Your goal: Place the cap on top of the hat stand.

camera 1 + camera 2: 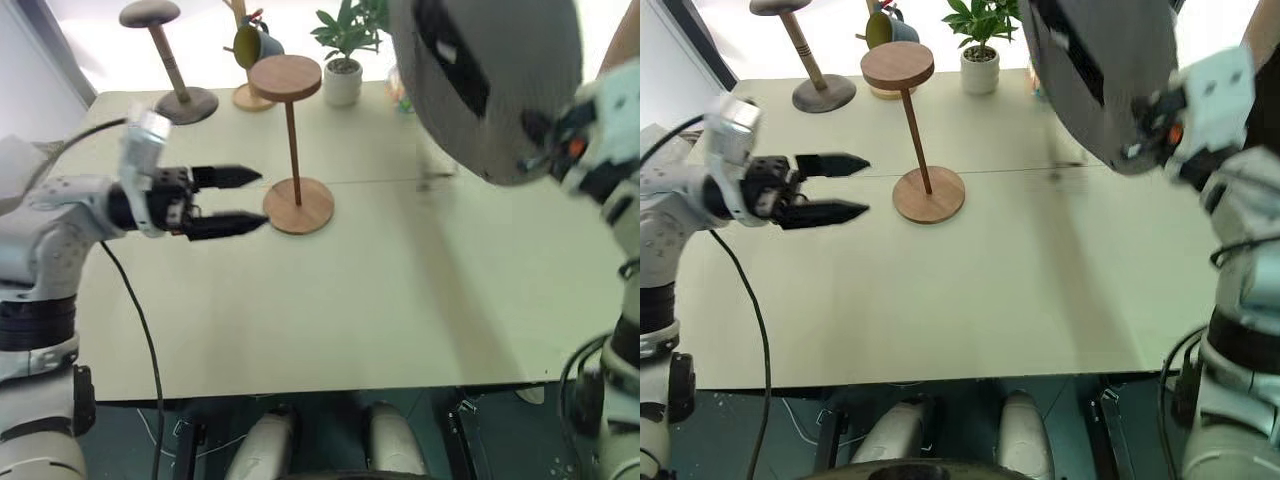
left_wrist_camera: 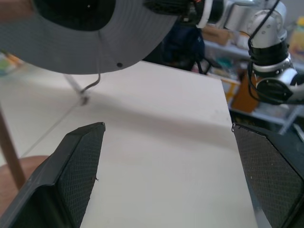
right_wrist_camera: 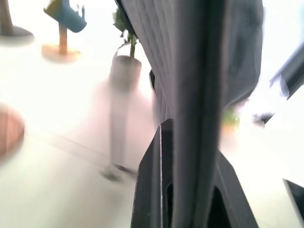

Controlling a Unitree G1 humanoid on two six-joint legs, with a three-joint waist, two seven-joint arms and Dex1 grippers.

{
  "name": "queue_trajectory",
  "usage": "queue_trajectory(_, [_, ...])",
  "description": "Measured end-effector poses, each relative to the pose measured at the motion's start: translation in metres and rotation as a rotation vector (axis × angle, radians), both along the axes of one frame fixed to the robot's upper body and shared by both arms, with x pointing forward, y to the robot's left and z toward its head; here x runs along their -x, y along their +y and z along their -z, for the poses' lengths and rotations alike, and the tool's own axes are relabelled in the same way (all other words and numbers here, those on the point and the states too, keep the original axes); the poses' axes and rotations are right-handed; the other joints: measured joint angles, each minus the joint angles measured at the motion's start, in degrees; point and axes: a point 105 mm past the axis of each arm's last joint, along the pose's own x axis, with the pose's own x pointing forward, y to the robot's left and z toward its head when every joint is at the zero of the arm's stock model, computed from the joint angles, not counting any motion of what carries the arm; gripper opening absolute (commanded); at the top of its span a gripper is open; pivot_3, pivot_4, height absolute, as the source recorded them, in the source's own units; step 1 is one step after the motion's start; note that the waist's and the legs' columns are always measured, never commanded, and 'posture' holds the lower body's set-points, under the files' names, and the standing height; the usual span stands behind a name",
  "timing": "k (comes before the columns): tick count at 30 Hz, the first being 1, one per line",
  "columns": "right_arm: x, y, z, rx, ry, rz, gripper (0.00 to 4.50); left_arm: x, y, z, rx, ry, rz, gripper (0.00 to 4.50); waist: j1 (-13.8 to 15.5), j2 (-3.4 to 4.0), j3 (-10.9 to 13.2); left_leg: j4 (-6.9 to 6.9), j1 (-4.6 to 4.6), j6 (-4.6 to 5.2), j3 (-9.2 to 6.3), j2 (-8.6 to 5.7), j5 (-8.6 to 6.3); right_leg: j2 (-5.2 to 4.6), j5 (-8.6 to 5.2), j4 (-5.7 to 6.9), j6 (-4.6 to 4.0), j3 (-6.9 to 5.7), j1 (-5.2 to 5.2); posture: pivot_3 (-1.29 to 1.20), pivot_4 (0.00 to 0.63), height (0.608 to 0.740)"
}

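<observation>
The cap [image 1: 480,80], a large grey wide-brimmed sun hat, hangs tilted in the air at the right, above the table. My right gripper [image 1: 535,135] is shut on its brim; in the right wrist view the brim edge [image 3: 199,95] runs between the fingers [image 3: 152,180]. The hat stand [image 1: 286,77], reddish-brown with a thin pole and a flat disc top, stands upright left of the cap with its top bare. My left gripper [image 1: 262,200] is open and empty, level, just left of the stand's base [image 1: 298,205]. The left wrist view shows the cap's underside [image 2: 71,42].
A darker stand with a rounded top [image 1: 165,50] stands at the back left of the table [image 1: 350,300]. Behind the hat stand are a small wooden rack with a blue cup [image 1: 255,45] and a potted plant [image 1: 343,60]. A black cable [image 1: 140,330] hangs from my left arm.
</observation>
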Motion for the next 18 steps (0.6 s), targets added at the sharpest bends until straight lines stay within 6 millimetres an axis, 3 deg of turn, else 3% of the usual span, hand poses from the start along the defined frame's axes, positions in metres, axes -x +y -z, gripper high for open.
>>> queue_trajectory(4, [-0.019,0.028,-0.042,0.01,-0.075,-0.112,0.04,0.003,0.017,-0.013,0.077,-0.006,-0.086,4.5,-0.2,0.0,0.0,0.0,-0.16,-0.01,0.07,0.02,0.01,0.0,0.01,0.01,-0.01,0.07,-0.19,0.0,0.15,0.74])
queue_trajectory(8, [-0.033,0.075,-0.051,0.143,-0.116,-0.242,0.04,0.005,0.042,-0.015,0.085,-0.008,-0.197,4.5,-1.3,-0.01,0.0,0.03,-0.39,-0.03,0.08,0.02,0.02,0.0,0.02,0.04,-0.02,0.09,-0.43,0.0,0.15,0.74])
queue_trajectory(12, [-0.028,0.125,-0.034,0.332,-0.149,-0.407,0.04,0.012,0.066,-0.019,0.067,-0.021,-0.297,4.5,-1.8,-0.01,0.0,0.03,-0.65,-0.05,0.1,0.02,0.03,0.0,0.03,0.1,-0.02,0.14,-0.78,0.0,0.15,0.74])
queue_trajectory(15, [-0.023,0.144,-0.008,0.521,-0.19,-0.464,0.04,0.017,0.083,-0.025,0.068,-0.039,-0.36,4.5,-1.8,-0.04,0.0,0.06,-0.67,-0.06,0.08,0.01,0.03,0.02,0.03,0.13,-0.02,0.13,-0.8,0.0,0.15,0.74])
queue_trajectory(18, [-0.022,0.149,0.03,0.711,-0.232,-0.475,0.04,0.021,0.098,-0.035,0.08,-0.066,-0.423,4.5,-1.6,-0.05,0.0,0.16,-0.66,-0.06,0.09,-0.04,0.04,0.0,0.03,0.27,-0.02,0.14,-0.82,0.0,0.15,0.74])
